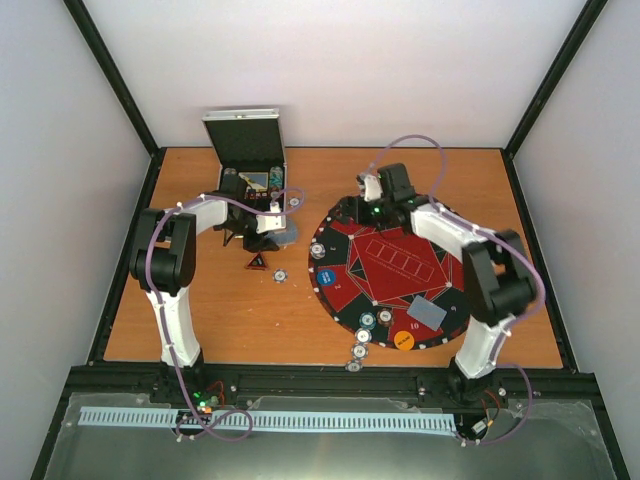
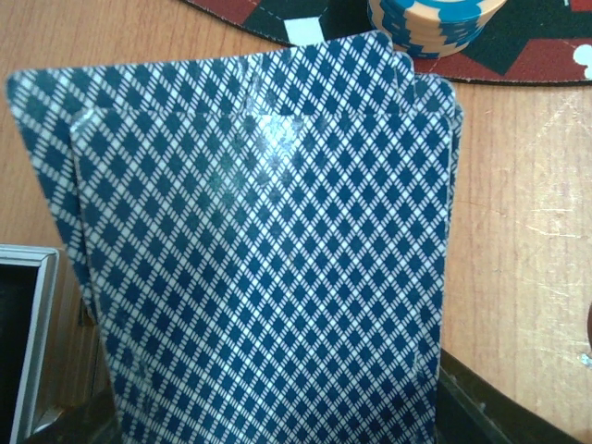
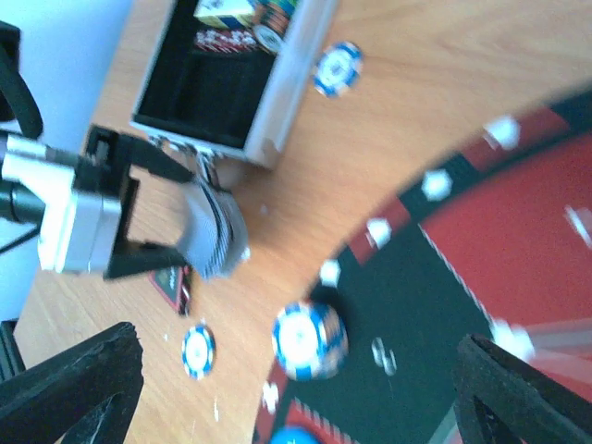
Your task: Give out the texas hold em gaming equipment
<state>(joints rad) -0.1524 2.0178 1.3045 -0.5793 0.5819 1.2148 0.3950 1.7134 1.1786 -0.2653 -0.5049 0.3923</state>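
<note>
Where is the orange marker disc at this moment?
In the top view, the orange marker disc lies at the near edge of the round mat, on the robot's right, close to a face-down card, on its near-left side.

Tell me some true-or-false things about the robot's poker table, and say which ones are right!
1. The left gripper holds a bunch of playing cards. True.
2. The case is closed. False: its lid stands open.
3. The right gripper is squeezing a chip. False: it is wide open and grips nothing.
4. An orange disc lies on the round mat. True.
</note>
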